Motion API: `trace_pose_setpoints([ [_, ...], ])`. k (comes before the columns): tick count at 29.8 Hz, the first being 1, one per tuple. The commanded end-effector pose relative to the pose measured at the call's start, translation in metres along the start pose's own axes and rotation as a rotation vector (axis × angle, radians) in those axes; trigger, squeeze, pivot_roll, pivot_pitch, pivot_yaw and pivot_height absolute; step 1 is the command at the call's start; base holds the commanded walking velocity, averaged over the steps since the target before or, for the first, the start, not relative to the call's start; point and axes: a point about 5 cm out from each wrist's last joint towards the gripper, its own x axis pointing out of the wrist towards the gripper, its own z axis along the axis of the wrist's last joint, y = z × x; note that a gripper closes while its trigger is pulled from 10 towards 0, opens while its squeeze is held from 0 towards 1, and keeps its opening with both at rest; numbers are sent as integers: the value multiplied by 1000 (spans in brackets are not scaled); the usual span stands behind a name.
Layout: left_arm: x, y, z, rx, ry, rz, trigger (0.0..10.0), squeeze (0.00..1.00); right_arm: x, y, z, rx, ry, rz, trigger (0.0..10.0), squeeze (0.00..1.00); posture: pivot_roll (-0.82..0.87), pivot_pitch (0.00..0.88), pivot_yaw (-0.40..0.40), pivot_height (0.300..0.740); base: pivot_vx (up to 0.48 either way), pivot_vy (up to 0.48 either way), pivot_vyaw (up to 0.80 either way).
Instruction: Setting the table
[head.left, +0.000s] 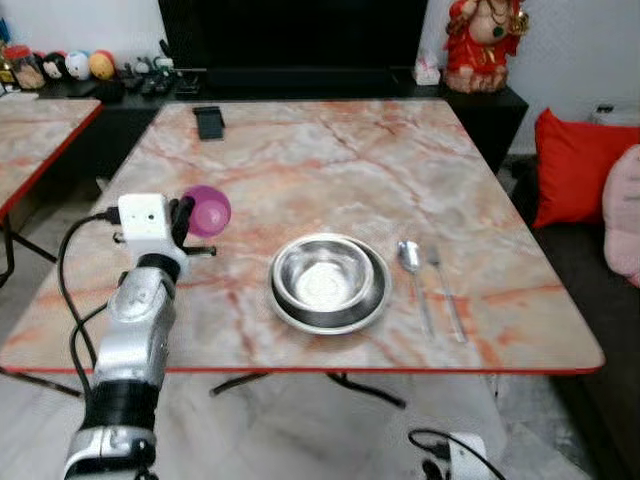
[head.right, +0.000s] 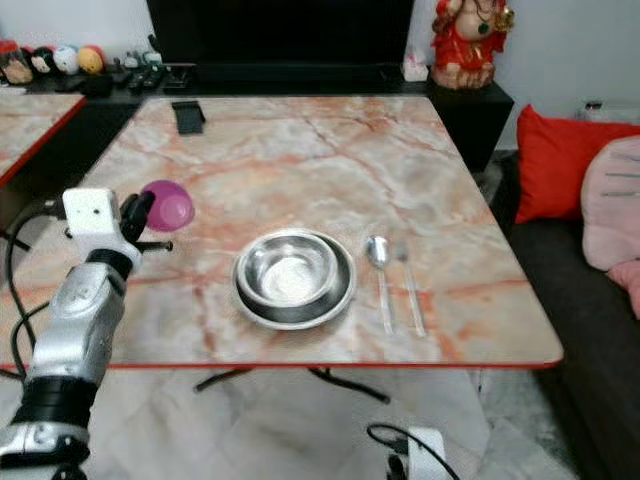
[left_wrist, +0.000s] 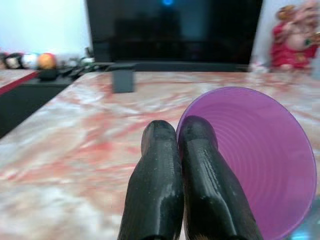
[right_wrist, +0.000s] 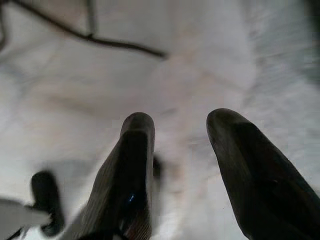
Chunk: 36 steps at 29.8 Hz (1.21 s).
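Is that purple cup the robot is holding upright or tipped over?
Tipped. The purple cup, pinched at its rim by the left gripper, shows its empty inside sideways.

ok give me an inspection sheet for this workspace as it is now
surface: marble table, red edge
job's things: steel bowl on plate; spoon and fork side by side, right of the plate; purple cup held over the table's left part
clutter: black phone at far left
grippers: left gripper shut on the cup's rim; right gripper open, hanging low over the floor
cables: black cable looping by the left arm
surroundings: red figurine, red cushion, dark shelf behind
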Motion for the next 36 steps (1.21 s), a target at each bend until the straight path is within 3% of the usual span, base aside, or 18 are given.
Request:
trace_pose_setpoints([
  [1, 1, 11, 4, 31, 5, 26, 10000, 0, 0, 8, -3, 11, 8, 18, 10000, 0, -51, 0, -15, 740, 0, 0, 0],
  [4, 5, 17, 9, 111, 8, 30, 10000, 0, 0, 10, -3, 10, 10, 20, 10000, 0, -51, 0, -15, 740, 0, 0, 0],
  [8, 8, 22, 11, 142, 18, 28, 10000, 0, 0, 11, -4, 11, 10, 22, 10000, 0, -50, 0, -13, 740, 0, 0, 0],
  [13, 23, 24, 21, 31, 92, 25, 10000, 0, -1, 18, -7, 10, 20, 32, 10000, 0, -42, 0, -17, 740, 0, 0, 0],
  [18, 32, 20, 22, 22, 192, -1, 10000, 0, -1, 20, -9, 11, 24, 36, 10000, 0, -41, 0, -18, 740, 0, 0, 0],
  [22, 33, 20, 18, -28, 253, 25, 10000, 0, -1, 20, -9, 11, 26, 37, 10000, 0, -40, 0, -19, 740, 0, 0, 0],
  [24, 33, 21, 14, -111, 309, 61, 10000, 0, -1, 21, -9, 13, 28, 38, 10000, 0, -40, 0, -18, 740, 0, 0, 0],
  [29, 32, 23, 10, -134, 372, 96, 10000, 0, 0, 20, -6, 11, 26, 40, 10000, 0, -46, 0, -16, 740, 0, 0, 0],
  [36, 32, 17, 6, -287, 503, 104, 10000, 0, 1, 21, -3, 11, 18, 44, 10000, 0, -47, 0, -6, 740, 0, 0, 0],
])
